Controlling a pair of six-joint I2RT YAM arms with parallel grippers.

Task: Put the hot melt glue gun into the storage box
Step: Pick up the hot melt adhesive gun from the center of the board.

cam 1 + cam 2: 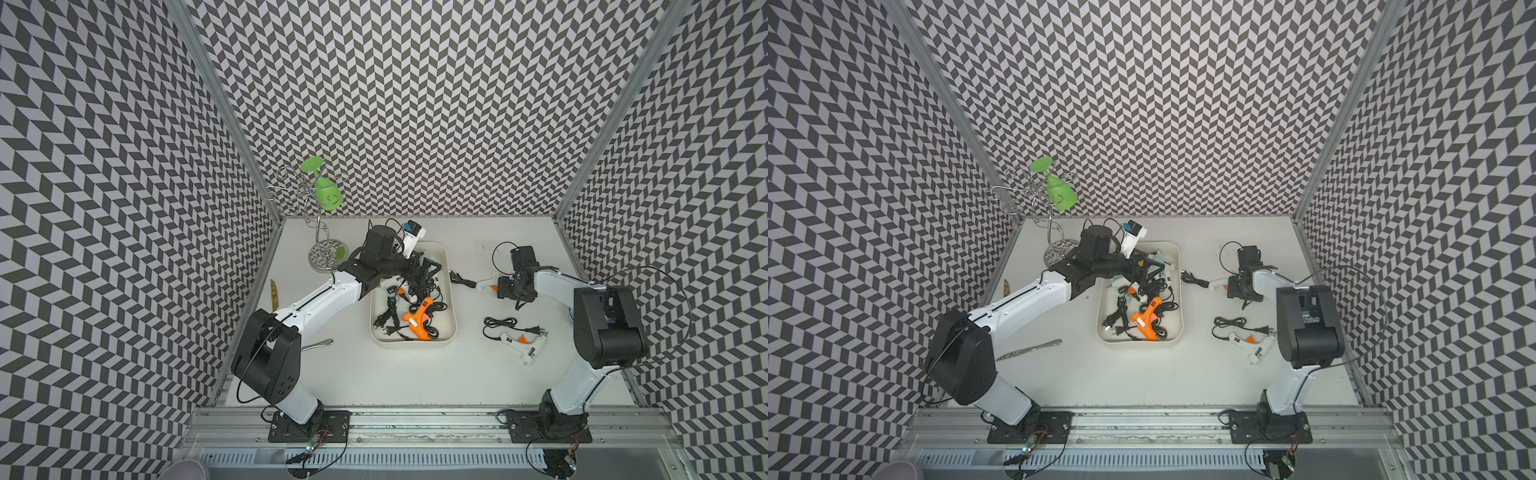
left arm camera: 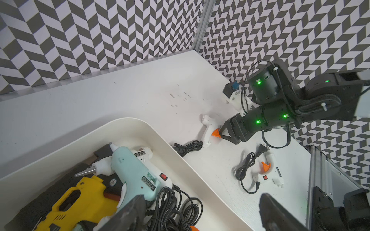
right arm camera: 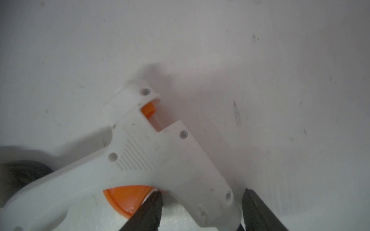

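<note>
Mint glue gun [image 2: 132,169] — label [image 2: 149,183] unreadable

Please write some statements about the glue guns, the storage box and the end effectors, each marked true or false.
An orange glue gun lies inside the storage box. True.
The right end effector straddles a white glue gun on the table. True.
The left end effector holds a glue gun. False: the left end effector is open and empty above the box.
The green wine glass stands on the table. False: the green wine glass hangs upside down from the wire rack.
</note>
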